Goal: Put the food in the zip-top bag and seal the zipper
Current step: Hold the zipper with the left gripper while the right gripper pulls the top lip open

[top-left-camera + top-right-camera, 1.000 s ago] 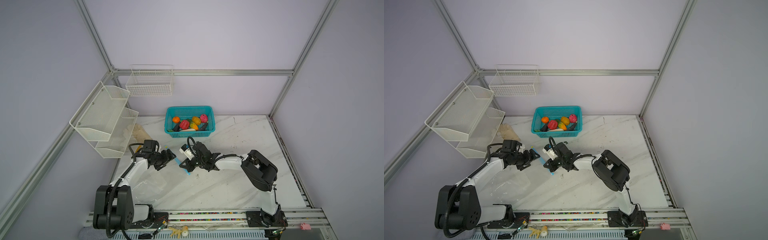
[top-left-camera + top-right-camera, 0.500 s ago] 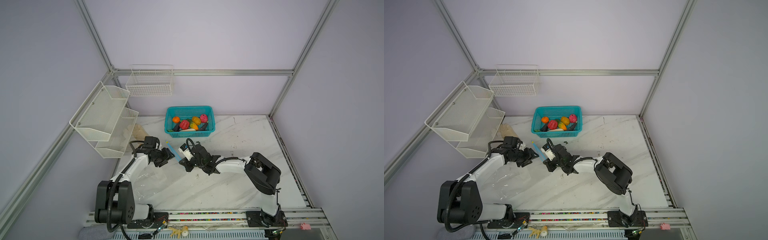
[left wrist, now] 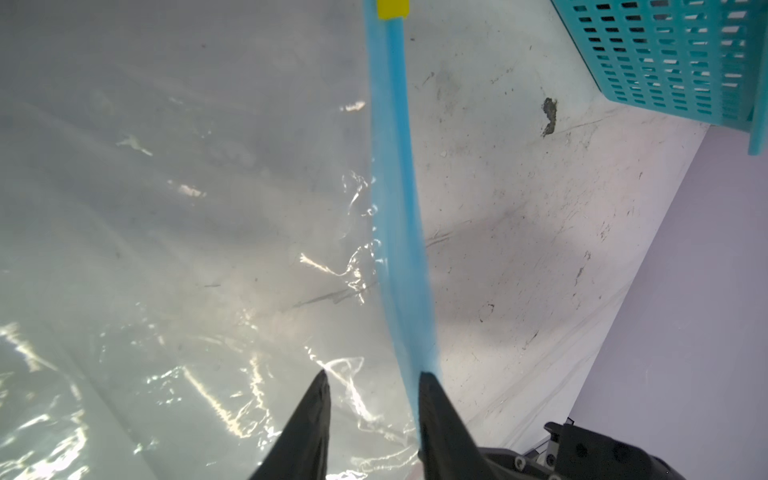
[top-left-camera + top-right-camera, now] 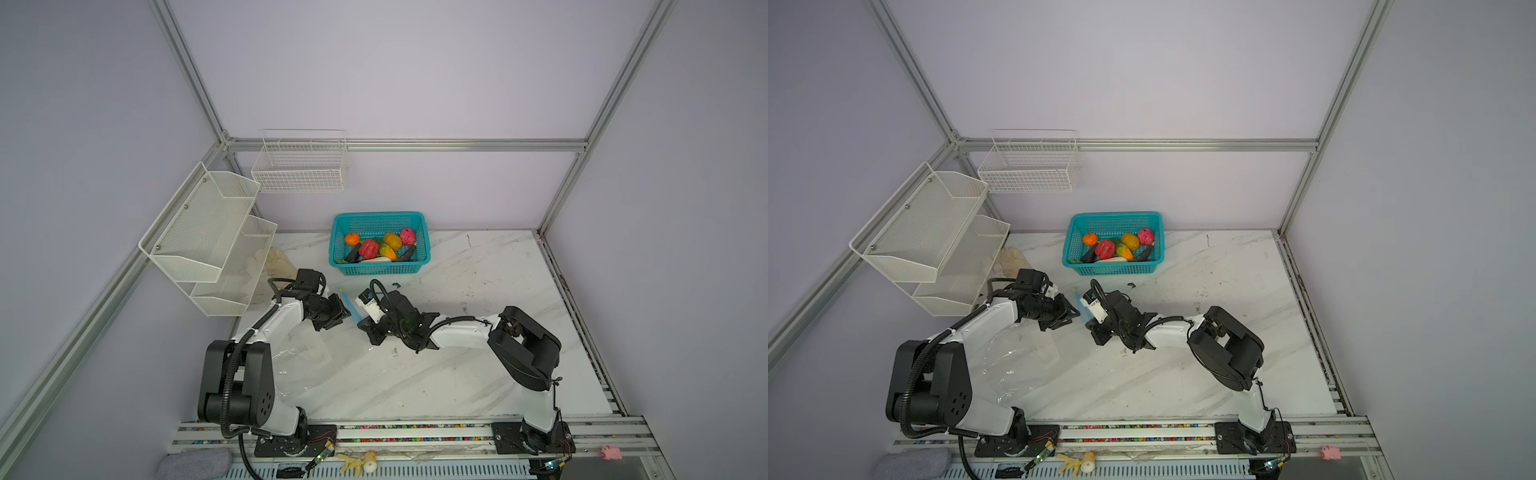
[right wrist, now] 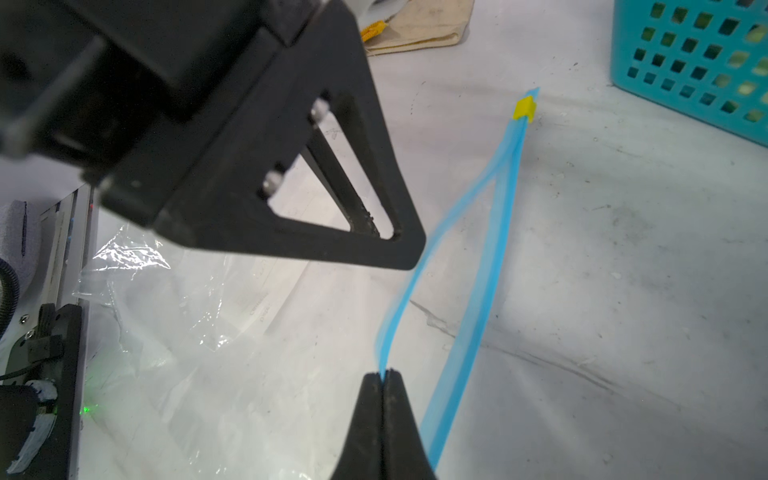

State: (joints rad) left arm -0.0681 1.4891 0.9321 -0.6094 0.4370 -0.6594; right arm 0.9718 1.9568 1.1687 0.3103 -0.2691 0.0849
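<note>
The zip-top bag (image 4: 307, 353) (image 4: 1017, 357) lies clear and crinkly on the marble table, its mouth towards the middle. My right gripper (image 5: 382, 374) (image 4: 362, 323) is shut on one lip of the blue zipper (image 5: 415, 282), which is lifted off the other lip. A yellow slider (image 5: 523, 109) (image 3: 391, 8) sits at the strip's far end. My left gripper (image 3: 372, 376) (image 4: 345, 312) stands open astride the bag's edge. The zipper (image 3: 399, 208) rests against one of its fingers. The food (image 4: 380, 247) (image 4: 1117, 247) lies in the teal basket (image 4: 378, 216).
White mesh shelves (image 4: 208, 237) hang at the left and a wire basket (image 4: 299, 166) on the back wall. A beige cloth (image 4: 278, 262) lies by the shelves. Small toys (image 4: 361, 461) sit on the front rail. The teal basket (image 3: 665, 54) stands just beyond the slider.
My left gripper has moved in onto the raised zipper edge and its jaws have narrowed. The right gripper keeps its grip and has shifted slightly.
</note>
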